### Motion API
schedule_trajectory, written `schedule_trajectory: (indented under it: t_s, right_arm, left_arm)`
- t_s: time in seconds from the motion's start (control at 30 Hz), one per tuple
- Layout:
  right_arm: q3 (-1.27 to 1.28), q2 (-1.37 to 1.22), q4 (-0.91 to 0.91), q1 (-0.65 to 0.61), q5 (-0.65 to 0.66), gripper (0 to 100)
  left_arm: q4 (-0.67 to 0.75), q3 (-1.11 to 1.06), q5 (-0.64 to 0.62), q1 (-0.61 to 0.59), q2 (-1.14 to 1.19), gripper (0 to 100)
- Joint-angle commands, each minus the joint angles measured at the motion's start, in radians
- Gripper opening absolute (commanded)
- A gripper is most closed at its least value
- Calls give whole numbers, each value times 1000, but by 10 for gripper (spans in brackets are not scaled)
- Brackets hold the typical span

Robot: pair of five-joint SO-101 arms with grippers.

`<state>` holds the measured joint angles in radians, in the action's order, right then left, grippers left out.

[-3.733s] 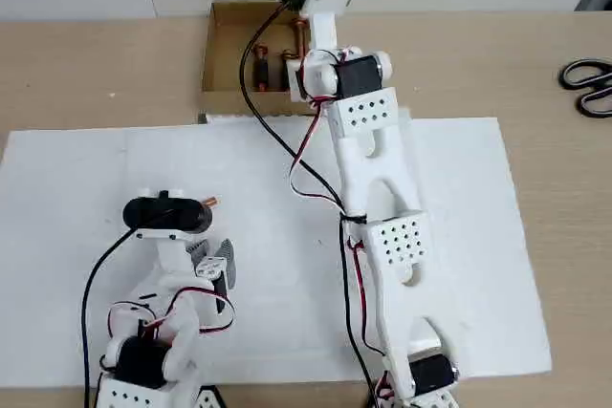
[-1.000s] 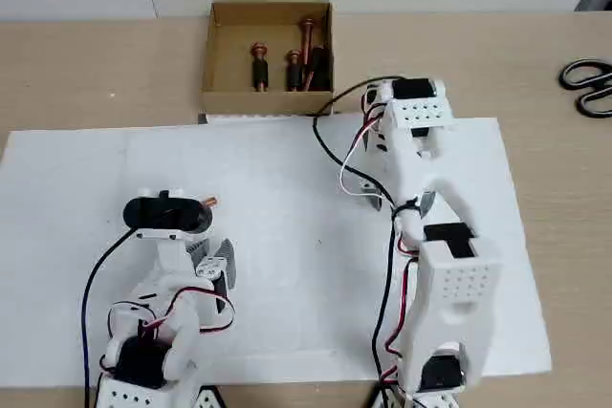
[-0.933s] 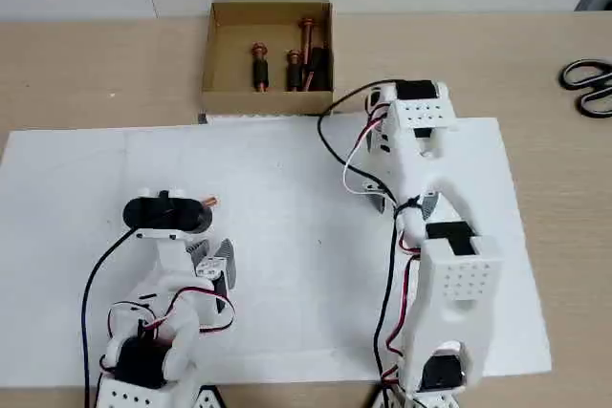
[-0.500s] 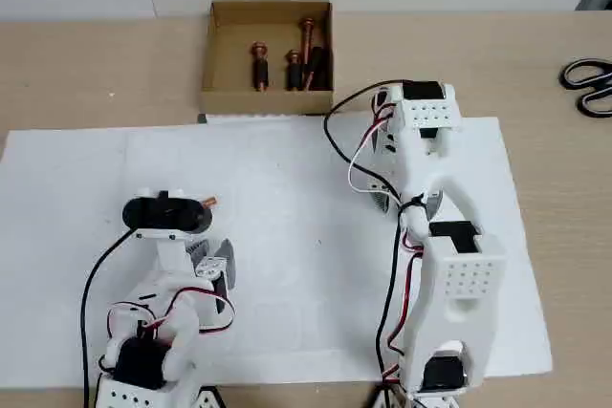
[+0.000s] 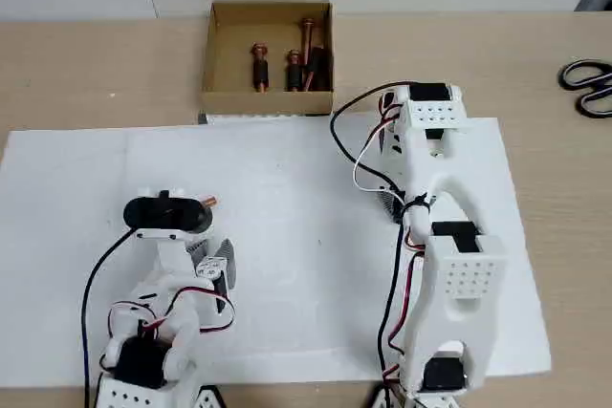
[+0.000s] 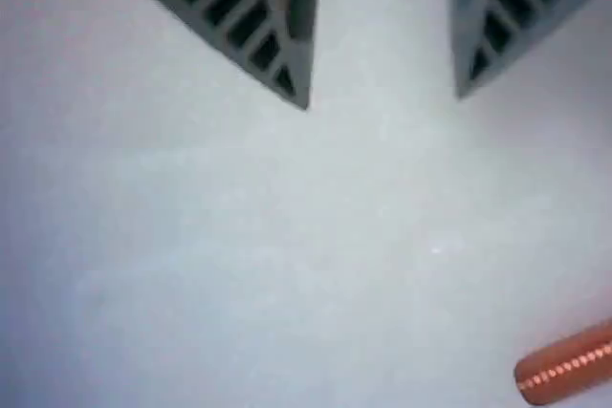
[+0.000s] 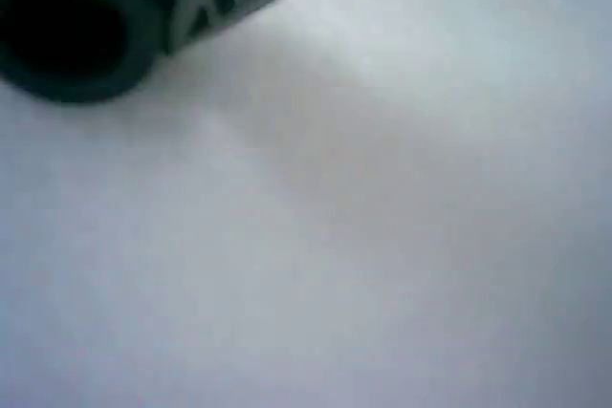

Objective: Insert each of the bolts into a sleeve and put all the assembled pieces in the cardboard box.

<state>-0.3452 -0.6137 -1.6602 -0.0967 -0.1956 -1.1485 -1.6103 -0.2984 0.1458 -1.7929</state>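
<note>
Scissors [image 5: 588,84] lie far R on your table [image 5: 96,54], well clear of both arms. White paper [image 5: 287,169] lies under them. Cardboard box [image 5: 268,102], far centre, has three sleeved bolts [image 5: 260,64] in it. Loose bolt [image 6: 566,370] lies on the paper near your L pincer [image 6: 382,93], outside its gap. L pincer is wide apart and empty. R pincer [image 5: 390,202]: can't tell.

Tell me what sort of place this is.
Probably a robotics test bench: a left arm and a right arm on a paper-covered table, a box holding bolts, scissors at the edge.
</note>
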Motion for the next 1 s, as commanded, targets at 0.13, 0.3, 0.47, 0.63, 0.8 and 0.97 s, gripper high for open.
schedule_trajectory:
  t_s: [0.13, 0.3, 0.47, 0.63, 0.8, 0.97]
  right_arm:
    - [-6, 22, 7, -13, 9, 3]
    - [-44, 188, -50, -33, 9, 3]
    - [-32, 320, -58, -94, 9, 3]
    - [41, 348, -59, -97, 9, 3]
    - [141, 351, -59, -97, 9, 3]
    - [169, 351, -58, -96, 8, 3]
  left_arm:
    - [26, 2, 3, -3, -9, 96]
    - [35, 4, 3, -3, -9, 96]
    - [84, 58, -12, -8, -9, 96]
    - [77, 174, -72, -8, -6, 96]
    - [20, 283, -57, -6, -3, 96]
    - [5, 355, -21, -25, -2, 96]
